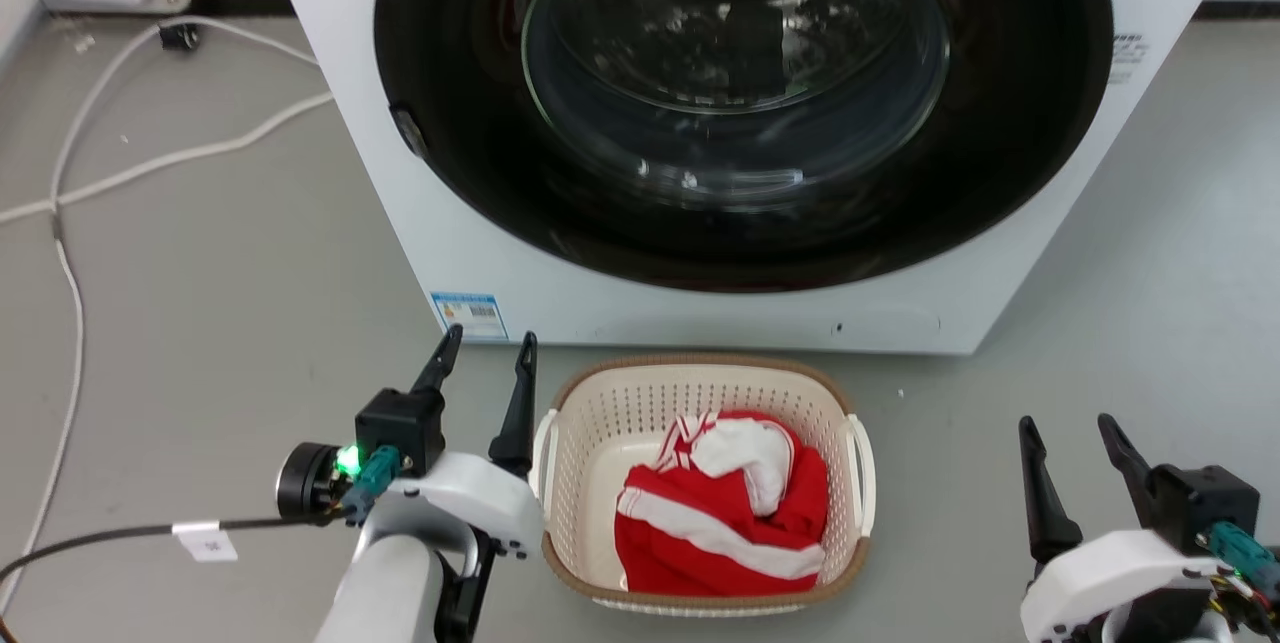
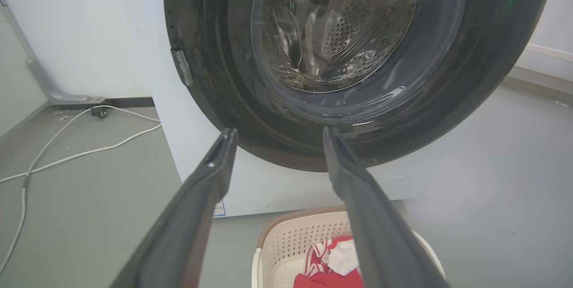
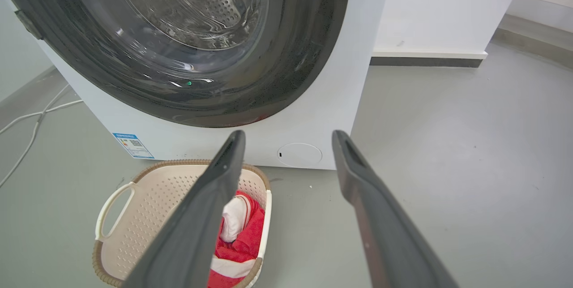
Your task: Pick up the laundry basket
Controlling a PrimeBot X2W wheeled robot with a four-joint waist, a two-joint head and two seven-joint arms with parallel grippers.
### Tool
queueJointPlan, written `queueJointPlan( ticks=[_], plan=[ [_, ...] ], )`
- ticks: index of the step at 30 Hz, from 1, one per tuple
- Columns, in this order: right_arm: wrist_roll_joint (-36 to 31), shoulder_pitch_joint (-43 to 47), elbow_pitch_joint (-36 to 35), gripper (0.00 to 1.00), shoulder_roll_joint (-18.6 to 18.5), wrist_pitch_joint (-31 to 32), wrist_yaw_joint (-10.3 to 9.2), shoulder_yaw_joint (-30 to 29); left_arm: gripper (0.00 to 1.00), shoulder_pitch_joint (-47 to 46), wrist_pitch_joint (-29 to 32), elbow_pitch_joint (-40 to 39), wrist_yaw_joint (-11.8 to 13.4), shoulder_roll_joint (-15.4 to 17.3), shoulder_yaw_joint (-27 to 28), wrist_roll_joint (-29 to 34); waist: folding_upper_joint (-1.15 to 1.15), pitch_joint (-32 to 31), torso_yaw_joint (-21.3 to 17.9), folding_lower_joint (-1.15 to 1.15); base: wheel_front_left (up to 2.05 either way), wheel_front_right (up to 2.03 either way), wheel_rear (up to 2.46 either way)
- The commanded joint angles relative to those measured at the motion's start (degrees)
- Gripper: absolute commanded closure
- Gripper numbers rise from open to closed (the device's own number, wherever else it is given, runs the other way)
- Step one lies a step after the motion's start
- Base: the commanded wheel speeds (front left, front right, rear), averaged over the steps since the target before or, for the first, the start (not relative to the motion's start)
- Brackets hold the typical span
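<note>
We judge this the approach step: laundry basket [image 1: 640, 413] on the floor [image 1: 230, 323] before the washing machine [image 1: 480, 223], left gripper [image 1: 491, 335] released beside its left handle [image 1: 545, 448], right gripper [image 1: 1065, 420] released, well apart; next, each must reach a handle

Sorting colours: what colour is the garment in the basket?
The garment is red with white stripes; head view.

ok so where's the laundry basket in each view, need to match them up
Head view: laundry basket at lower centre, in front of the washing machine.
Left wrist view: bottom edge, just right of centre.
Right wrist view: lower left.
Shared landmark: the machine's dark round door, above the basket in all three.
</note>
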Motion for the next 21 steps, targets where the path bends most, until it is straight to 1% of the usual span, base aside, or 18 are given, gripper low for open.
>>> queueJointPlan(
  ticks=[1,3,4,6,10,15,21],
  plan=[
    [-0.8,-3.4,3.6,0.0,0.1,-0.4,-0.01,0.0,0.0,-3.8,-0.1,4.0,-0.7,0.4,0.6,-0.5,0.0,5.6,-0.7,0.0,0.0,0.0,0.0],
    [0.3,-5.6,6.0,0.0,0.1,-0.8,-0.01,0.2,0.0,-6.1,-0.1,6.9,-1.1,0.4,1.0,-1.2,0.0,8.0,-1.0,0.0,0.0,0.0,0.0],
    [-0.3,-6.6,7.1,0.0,0.1,-1.0,-0.01,0.5,0.0,-7.2,-0.1,8.3,-1.4,0.6,1.0,-1.4,0.0,9.5,-1.2,0.0,0.0,0.0,0.0],
    [1.5,-8.9,9.4,0.0,0.1,-1.7,-0.01,0.8,0.0,-9.3,-0.1,10.8,-1.7,0.8,1.3,-2.1,0.0,12.1,-1.5,0.0,0.0,0.0,0.0],
    [0.8,-13.9,14.3,0.0,0.1,-2.3,-0.01,1.9,0.0,-14.1,-0.1,16.9,-2.6,1.5,1.6,-3.2,0.0,17.8,-2.0,0.0,0.0,0.0,0.0],
    [1.6,-20.5,22.1,0.0,0.1,-3.4,-0.01,3.4,0.0,-20.0,-0.1,24.4,-3.6,2.2,1.2,-4.9,0.0,23.7,-2.6,0.0,0.0,0.0,0.0],
    [2.4,-28.0,32.4,0.0,0.1,-5.1,-0.01,5.5,0.0,-26.4,0.7,32.8,-4.0,3.1,-0.3,-7.0,0.0,29.1,-3.2,0.0,0.0,0.0,0.0]
  ],
)
